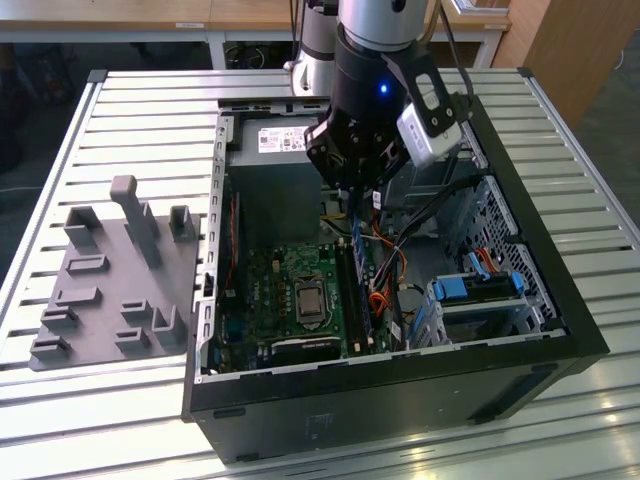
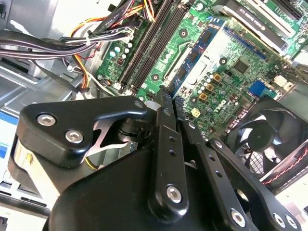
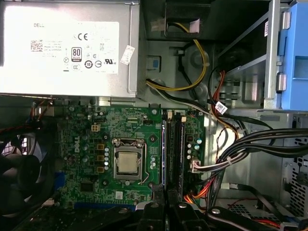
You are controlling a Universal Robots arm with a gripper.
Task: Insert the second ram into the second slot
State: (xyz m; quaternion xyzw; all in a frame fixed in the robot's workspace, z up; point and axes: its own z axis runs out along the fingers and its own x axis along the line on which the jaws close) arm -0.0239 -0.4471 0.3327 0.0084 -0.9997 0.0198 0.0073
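Observation:
My gripper (image 1: pixel 352 198) hangs inside the open computer case, above the far end of the black memory slots (image 1: pixel 350 300). Its two fingers stand almost together in both wrist views (image 2: pixel 172 97) (image 3: pixel 166 207). Pinched between them is the second ram (image 3: pixel 164 154), a thin dark-blue stick seen edge-on. It runs out from the fingertips parallel to the slots (image 3: pixel 181 154), well above the board. Its chips show as dark patches in the second wrist view (image 2: pixel 210 36). From outside it is a blue strip under the gripper (image 1: pixel 356 235).
The power supply (image 3: pixel 67 48) fills the case end beyond the slots. Cable bundles (image 3: pixel 260 144) cross beside them, and a fan (image 2: pixel 269 130) sits past the processor socket (image 3: pixel 127 161). Blue drive-bay tabs (image 1: pixel 480 290) lie at the exterior view's right; a grey parts fixture (image 1: pixel 110 290) lies left of the case.

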